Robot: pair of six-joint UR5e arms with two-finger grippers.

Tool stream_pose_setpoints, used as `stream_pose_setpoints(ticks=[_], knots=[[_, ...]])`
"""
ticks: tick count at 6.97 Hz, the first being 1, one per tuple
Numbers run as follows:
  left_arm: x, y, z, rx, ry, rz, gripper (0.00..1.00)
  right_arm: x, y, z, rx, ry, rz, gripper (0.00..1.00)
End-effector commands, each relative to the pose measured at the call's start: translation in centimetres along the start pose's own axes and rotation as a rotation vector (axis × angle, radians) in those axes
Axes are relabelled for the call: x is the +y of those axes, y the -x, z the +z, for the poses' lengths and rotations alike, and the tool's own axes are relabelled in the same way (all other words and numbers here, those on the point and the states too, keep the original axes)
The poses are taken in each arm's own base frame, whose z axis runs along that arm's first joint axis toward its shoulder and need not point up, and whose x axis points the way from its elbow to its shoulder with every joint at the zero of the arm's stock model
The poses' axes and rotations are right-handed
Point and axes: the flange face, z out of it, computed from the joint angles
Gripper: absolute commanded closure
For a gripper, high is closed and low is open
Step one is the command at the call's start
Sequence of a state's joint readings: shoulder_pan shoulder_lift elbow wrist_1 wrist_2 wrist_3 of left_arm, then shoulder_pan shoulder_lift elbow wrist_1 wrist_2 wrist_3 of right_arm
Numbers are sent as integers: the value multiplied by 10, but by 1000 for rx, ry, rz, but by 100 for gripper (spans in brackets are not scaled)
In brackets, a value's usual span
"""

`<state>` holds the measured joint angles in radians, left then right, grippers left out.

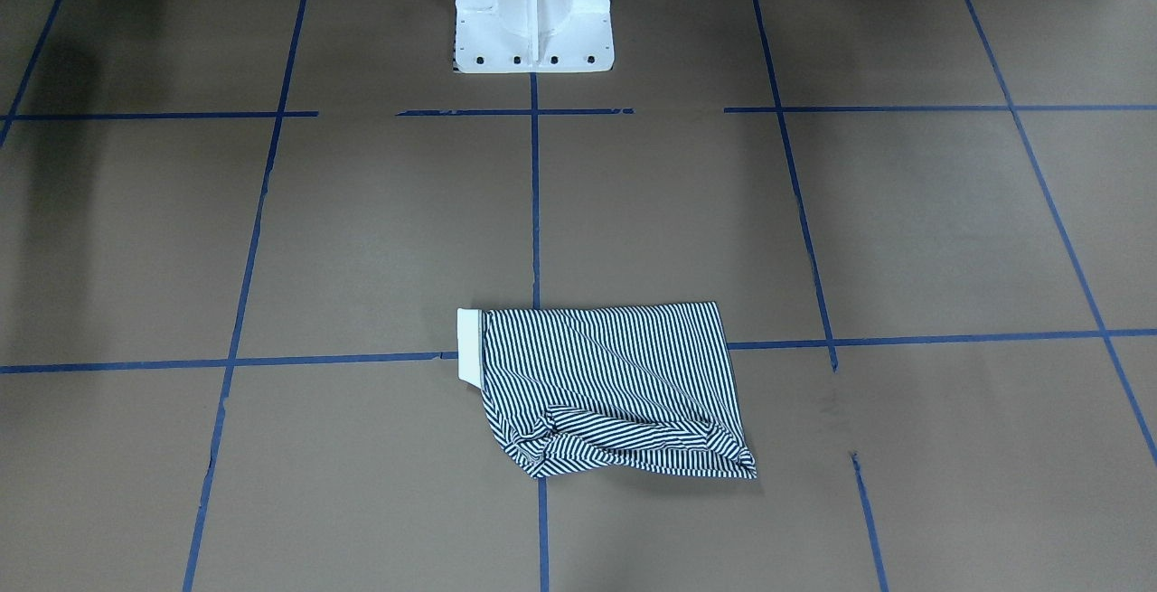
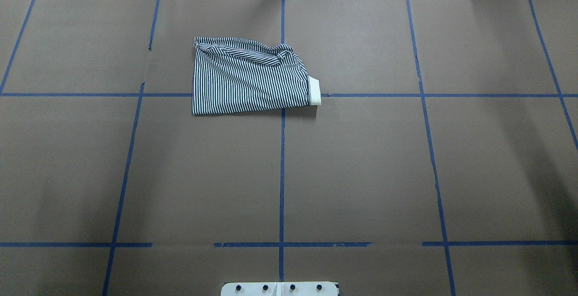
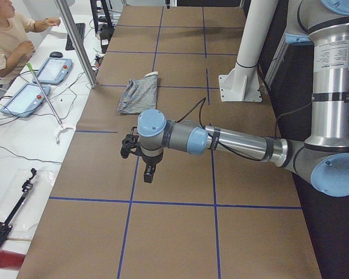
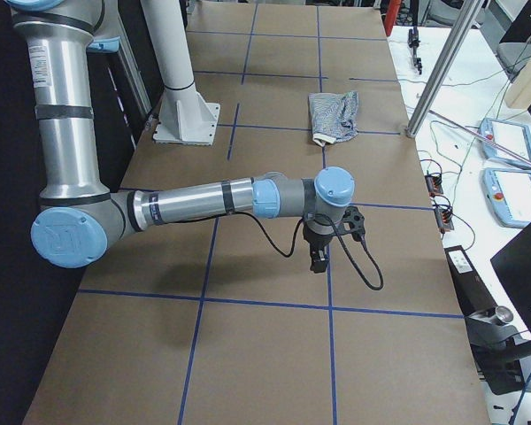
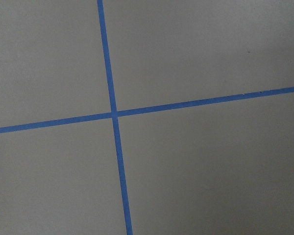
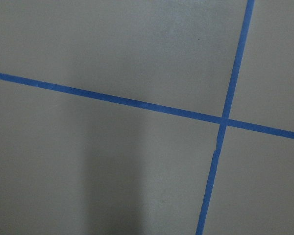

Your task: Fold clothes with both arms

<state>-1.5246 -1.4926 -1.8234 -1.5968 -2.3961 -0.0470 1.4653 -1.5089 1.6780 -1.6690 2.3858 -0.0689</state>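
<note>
Shirt: we see the short-sleeved navy-and-white striped polo shirt (image 2: 248, 77) lying as a folded bundle on the far half of the table, right over a crossing of tape lines. Its far edge is bunched up and the near edge is straight.
Collar: the cream fabric collar (image 2: 314, 90) sticks out at the end on the robot's right, just past the centre tape line.
Table: brown paper-covered table (image 2: 361, 174) with a grid of blue tape lines (image 2: 282, 174).
Left arm: the grey-silver jointed left arm (image 3: 238, 142) with light-blue caps is stretched out high over its end of the table, well apart from the shirt.
Left tool: the black two-finger left tool (image 3: 148, 174) points down at the table. We can't tell how far apart its fingers are (the side view is all we get), but it hasn't got anything.
Right arm: the matching grey-silver right arm (image 4: 195, 202) reaches out the same way at the other end.
Right tool: the black right tool (image 4: 319, 261) also points down, and again we can't tell how far apart its fingers are, but it's empty.
Wrist views: both show just brown paper and a tape cross.
Base: the white metal pedestal (image 1: 533, 14) stands at the robot's edge.
Sidelines: a person in a beige top (image 3: 6, 40) sits beside the table.
</note>
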Motion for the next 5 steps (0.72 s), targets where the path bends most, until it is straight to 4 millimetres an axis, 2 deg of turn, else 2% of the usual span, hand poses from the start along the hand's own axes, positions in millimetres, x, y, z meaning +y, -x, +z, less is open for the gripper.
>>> stream_pose_setpoints(ticks=[1, 2, 4, 5], knots=[[15, 15, 9, -1, 29, -43, 0, -3, -6, 11, -4, 16, 0, 0], [21, 24, 16, -3, 38, -36, 0, 4, 2, 1, -8, -5, -20, 0], [11, 34, 25, -9, 53, 23, 0, 4, 5, -2, 3, -11, -30, 0], [13, 38, 28, -7, 58, 22, 0, 7, 4, -1, -1, -8, -27, 0]])
